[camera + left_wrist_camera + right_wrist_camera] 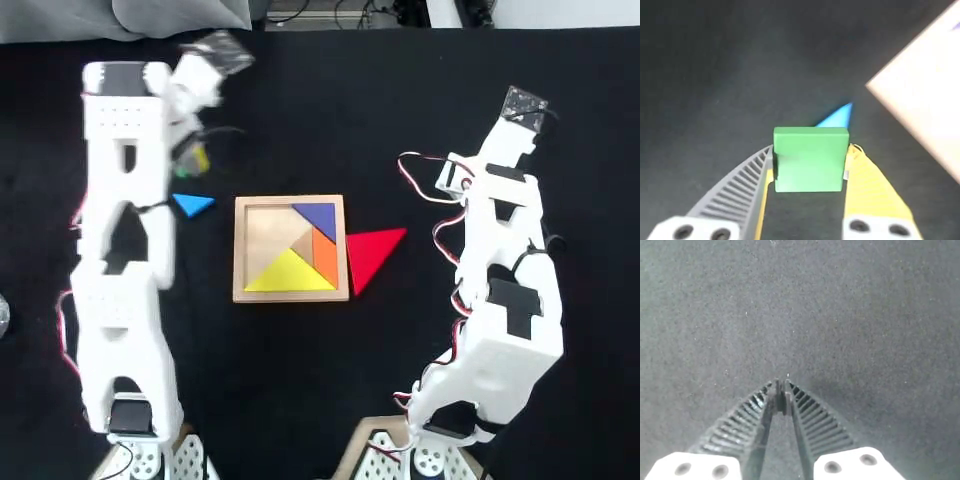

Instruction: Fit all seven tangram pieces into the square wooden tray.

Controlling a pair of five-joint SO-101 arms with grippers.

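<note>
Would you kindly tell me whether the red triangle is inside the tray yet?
Out: the red triangle lies on the black table, beside the wooden tray, outside its rim.

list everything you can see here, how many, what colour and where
tray: 1, pale wood, middle of the table
yellow triangle: 1, yellow, in the tray, along its edge nearest the arms
orange piece: 1, orange, in the tray by its right rim
dark blue triangle: 1, dark blue, in the tray's far right corner
red triangle: 1, red, on the table just right of the tray
light blue triangle: 1, light blue, on the table left of the tray
green square: 1, green, held above the table
table: 1, black
left fingers: 2, grey and yellow, clamped on the green square
right fingers: 2, dark, closed, empty, over bare table
</note>
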